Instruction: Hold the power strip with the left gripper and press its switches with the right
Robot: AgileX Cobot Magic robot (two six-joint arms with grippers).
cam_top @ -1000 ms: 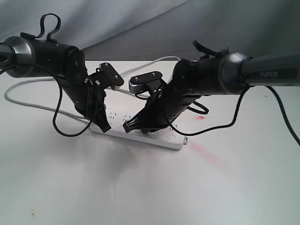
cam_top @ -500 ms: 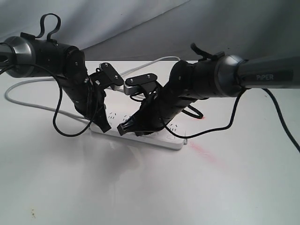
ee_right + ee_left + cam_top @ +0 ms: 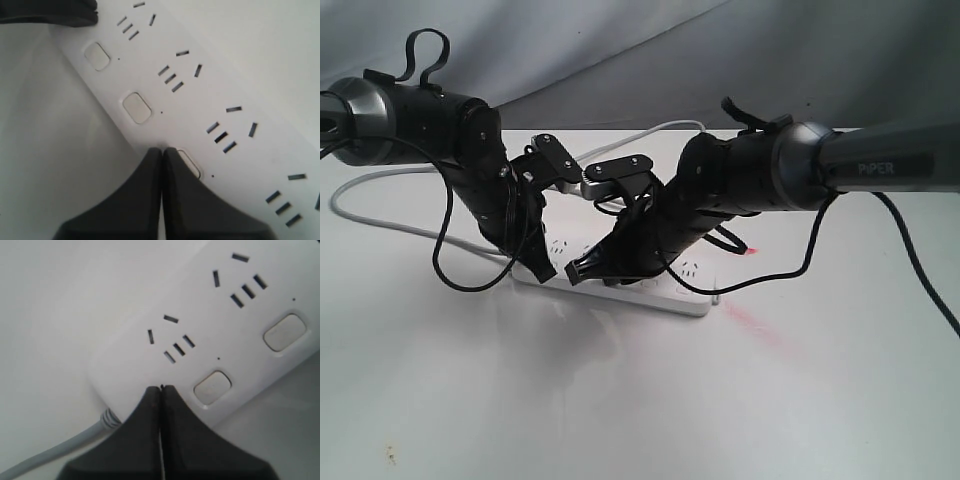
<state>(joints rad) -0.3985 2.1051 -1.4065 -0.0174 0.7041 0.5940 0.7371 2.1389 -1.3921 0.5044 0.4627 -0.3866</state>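
Observation:
The white power strip [image 3: 682, 296] lies flat on the table, its grey cord [image 3: 380, 221] running off its left end. My left gripper [image 3: 544, 272] is shut, its tips [image 3: 161, 388] resting on the strip [image 3: 200, 305] near the cord end, beside the first switch [image 3: 212, 387]. A second switch [image 3: 284, 332] lies farther along. My right gripper [image 3: 576, 270] is also shut, and its tips [image 3: 162, 150] rest at the strip's front edge [image 3: 210, 90], partly covering one switch [image 3: 190, 164]. Two more switches [image 3: 136, 107] [image 3: 97, 55] show between it and the left gripper [image 3: 50, 12].
The white table [image 3: 620, 400] extends toward the camera, with a faint red mark [image 3: 755, 330] right of the strip. The cord [image 3: 650, 128] also loops round behind both arms. Grey cloth [image 3: 620, 50] hangs at the back.
My right gripper has slid left along the strip's front edge, closer to the left gripper. The left arm and the strip have not moved.

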